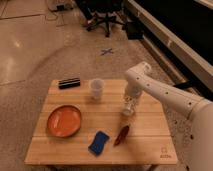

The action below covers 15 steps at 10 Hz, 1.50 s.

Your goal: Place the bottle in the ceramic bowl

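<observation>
The white end of my gripper is above the wooden table (150,145), right of centre. My gripper (130,104) points down and is shut. The white arm reaches in from the right. The ceramic bowl (64,121), orange, wide and shallow, sits empty on the left side of the table, well apart from the gripper.
A clear plastic cup (96,89) stands at the back middle, just left of the gripper. A black bar-shaped thing (69,82) lies at the back left. A blue object (99,142) and a dark red pepper-shaped thing (121,135) lie near the front.
</observation>
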Each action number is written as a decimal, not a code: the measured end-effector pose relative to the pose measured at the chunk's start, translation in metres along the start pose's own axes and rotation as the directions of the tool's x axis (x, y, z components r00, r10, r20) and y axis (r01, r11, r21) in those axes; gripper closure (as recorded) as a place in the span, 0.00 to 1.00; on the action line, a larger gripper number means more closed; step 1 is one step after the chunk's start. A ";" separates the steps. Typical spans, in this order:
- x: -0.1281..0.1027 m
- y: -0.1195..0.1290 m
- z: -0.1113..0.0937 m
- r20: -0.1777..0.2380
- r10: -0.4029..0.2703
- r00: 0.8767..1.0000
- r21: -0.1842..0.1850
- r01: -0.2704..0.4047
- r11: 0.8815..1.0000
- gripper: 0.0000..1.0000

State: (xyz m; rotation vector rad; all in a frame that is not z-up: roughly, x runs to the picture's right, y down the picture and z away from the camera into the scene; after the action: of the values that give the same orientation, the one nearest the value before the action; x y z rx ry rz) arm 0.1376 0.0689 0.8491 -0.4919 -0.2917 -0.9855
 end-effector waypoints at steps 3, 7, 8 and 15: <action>-0.059 -0.017 -0.025 0.040 0.028 0.999 0.019 -0.028 0.999 1.00; -0.128 -0.059 -0.050 0.103 -0.001 0.995 0.088 -0.008 0.996 1.00; -0.140 -0.069 -0.054 0.114 -0.014 0.993 0.105 0.002 0.994 1.00; -0.200 -0.121 -0.070 0.211 -0.087 0.974 0.195 0.045 0.980 1.00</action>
State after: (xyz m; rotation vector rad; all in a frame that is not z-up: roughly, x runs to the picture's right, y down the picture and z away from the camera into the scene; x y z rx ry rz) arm -0.0698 0.1218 0.7314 -0.4189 -0.5982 -0.9581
